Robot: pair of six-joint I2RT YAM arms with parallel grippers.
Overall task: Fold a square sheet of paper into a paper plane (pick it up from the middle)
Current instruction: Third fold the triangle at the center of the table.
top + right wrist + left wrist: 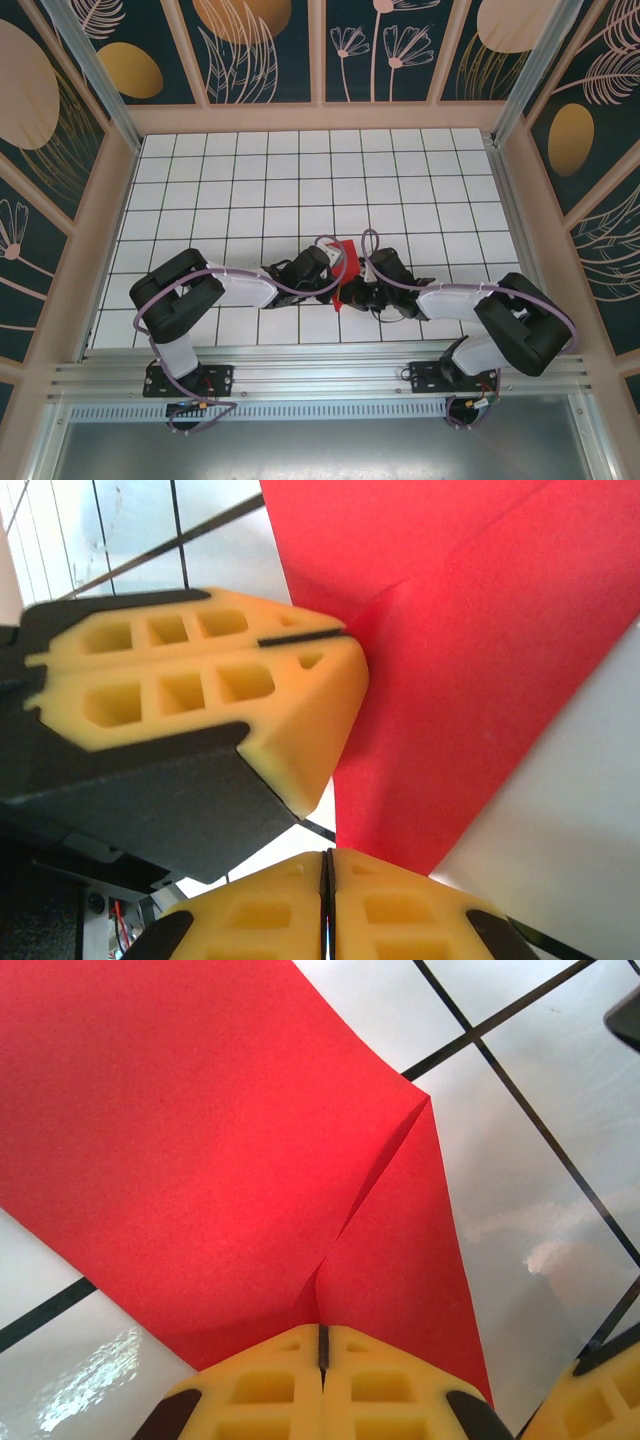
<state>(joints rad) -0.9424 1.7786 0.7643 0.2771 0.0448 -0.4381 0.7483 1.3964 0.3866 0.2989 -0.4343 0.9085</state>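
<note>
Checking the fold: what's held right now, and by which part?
Left claw pinches the red paper at its crease end; whether right claw grips it is unclear.

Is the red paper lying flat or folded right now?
Partly folded. The red paper has a sharp crease running from the left pincer to a corner, one flap overlapping another.

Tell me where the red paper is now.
Top view: the square sheet of paper is front-centre over the table, between the left gripper, which pinches it, and the right gripper.

Left claw (322,1345) and right claw (326,868) crowd the red sheet (200,1140); table (300,170) beyond lies open.
</note>
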